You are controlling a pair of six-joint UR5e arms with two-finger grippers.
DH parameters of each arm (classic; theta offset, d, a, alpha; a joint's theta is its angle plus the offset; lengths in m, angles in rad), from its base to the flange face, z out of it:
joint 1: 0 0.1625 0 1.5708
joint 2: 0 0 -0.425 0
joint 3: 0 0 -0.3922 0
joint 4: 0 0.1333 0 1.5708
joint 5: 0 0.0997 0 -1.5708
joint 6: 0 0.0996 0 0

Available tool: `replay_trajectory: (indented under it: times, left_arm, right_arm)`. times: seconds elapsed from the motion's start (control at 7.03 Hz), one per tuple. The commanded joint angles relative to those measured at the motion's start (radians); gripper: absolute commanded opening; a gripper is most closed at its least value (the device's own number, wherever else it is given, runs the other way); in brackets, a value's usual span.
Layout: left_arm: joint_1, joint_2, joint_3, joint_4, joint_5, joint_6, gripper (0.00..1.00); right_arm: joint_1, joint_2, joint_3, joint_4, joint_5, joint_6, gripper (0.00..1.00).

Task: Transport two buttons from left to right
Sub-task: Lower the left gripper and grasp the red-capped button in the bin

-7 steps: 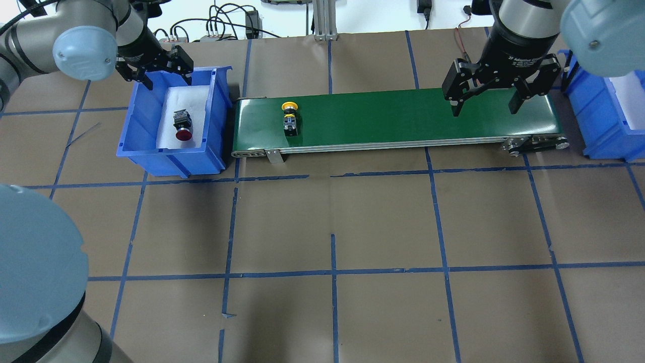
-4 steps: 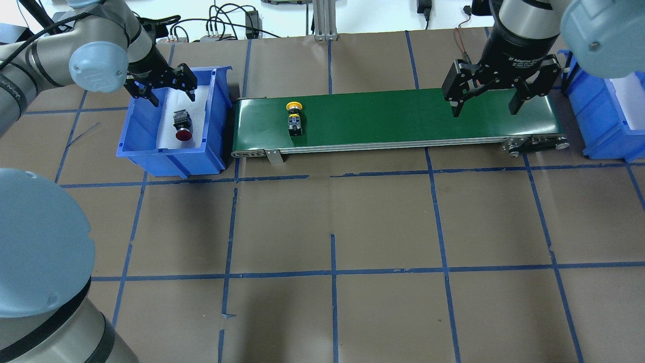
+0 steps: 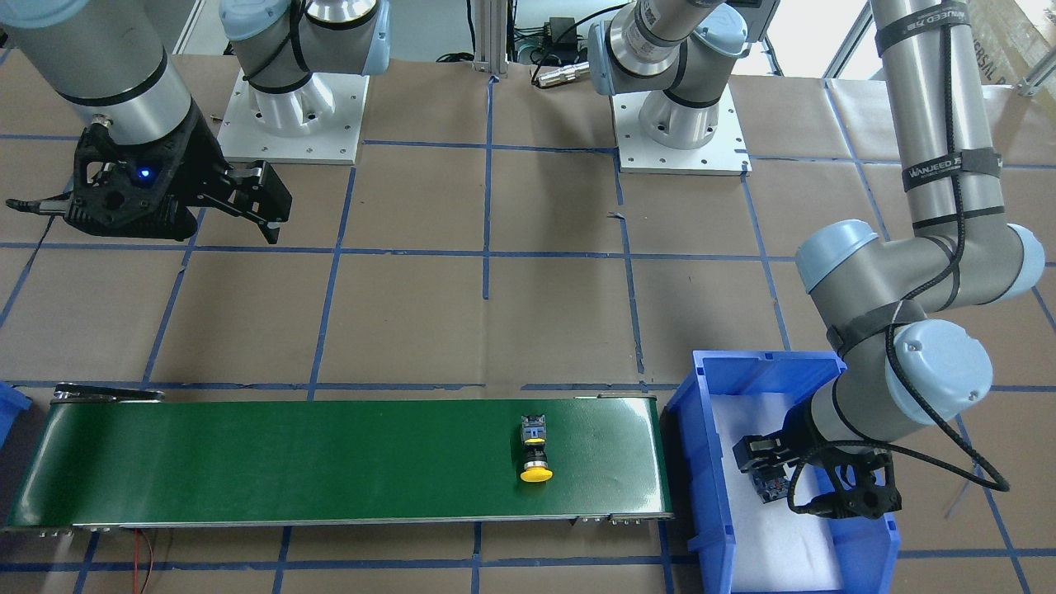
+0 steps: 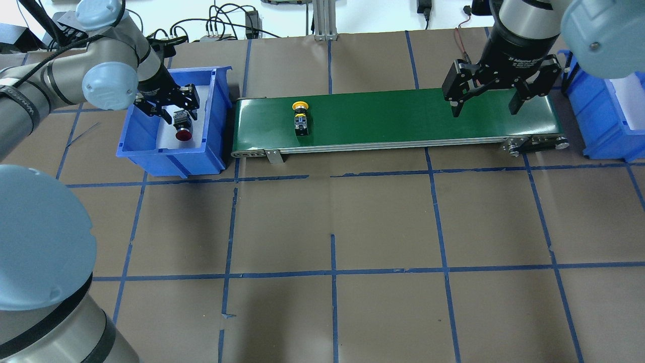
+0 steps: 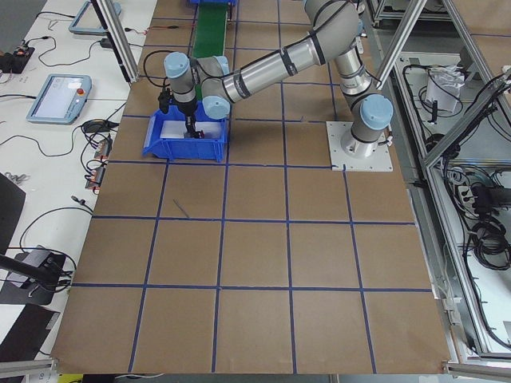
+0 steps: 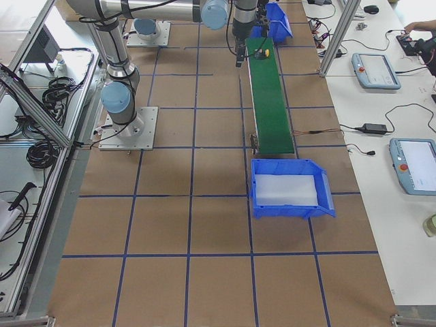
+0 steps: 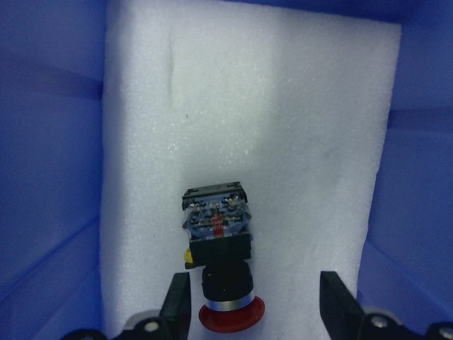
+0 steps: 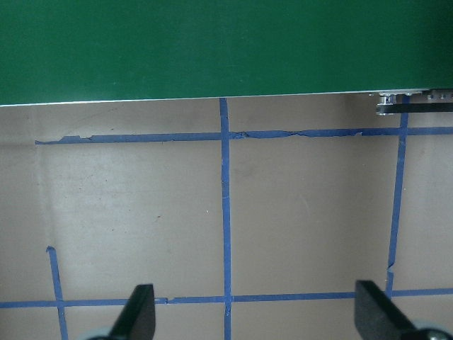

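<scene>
**Left hand lowered around the red button in the bin; yellow button lies on the belt**

The left hand (image 4: pixel 179 112) is down inside the left blue bin (image 4: pixel 132 146). Its fingers (image 7: pixel 178 306) are spread to either side of the red button (image 7: pixel 218 255), with a gap showing on both sides, so it grips nothing. The bin's walls stand close on each flank. The white foam pad (image 7: pixel 248 106) beyond the button is bare.

The red button lies on its side. Its long axis runs along the bin, with the cap toward the robot and the contact block away.

The yellow button (image 4: pixel 301 117) lies on the green belt (image 4: pixel 403 118) near its left end. Its long axis crosses the belt and its cap points away from the robot, close to the far edge. From there to the right end the belt is open green surface.

The right hand hangs over the bare table on the robot's side of the belt, fingers wide apart and holding nothing. The right blue bin (image 4: pixel 602 136) stands on the counter (image 4: pixel 383 227) just past the belt's right end.
</scene>
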Motion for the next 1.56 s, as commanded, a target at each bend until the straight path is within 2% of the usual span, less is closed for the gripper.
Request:
replay_trajectory:
  times: [0.0, 0.85, 1.14, 1.42]
  left_arm:
    - [0.002, -0.024, -0.004, 0.025, 0.001, 0.002, 0.7]
    - [0.002, -0.027, 0.011, 0.031, 0.012, 0.008, 0.7]
    - [0.002, -0.026, 0.01, 0.031, 0.044, 0.011, 0.7]
    - [0.002, -0.029, -0.001, 0.032, 0.043, 0.012, 0.7]
  right_arm:
    - [0.0, 0.0, 0.0, 0.0, 0.0, -0.001, 1.0]
    - [0.0, -0.006, 0.015, -0.002, 0.004, -0.001, 1.0]
    - [0.0, -0.024, 0.026, 0.001, 0.012, 0.002, 1.0]
    - [0.0, -0.029, 0.055, -0.028, 0.015, 0.005, 1.0]
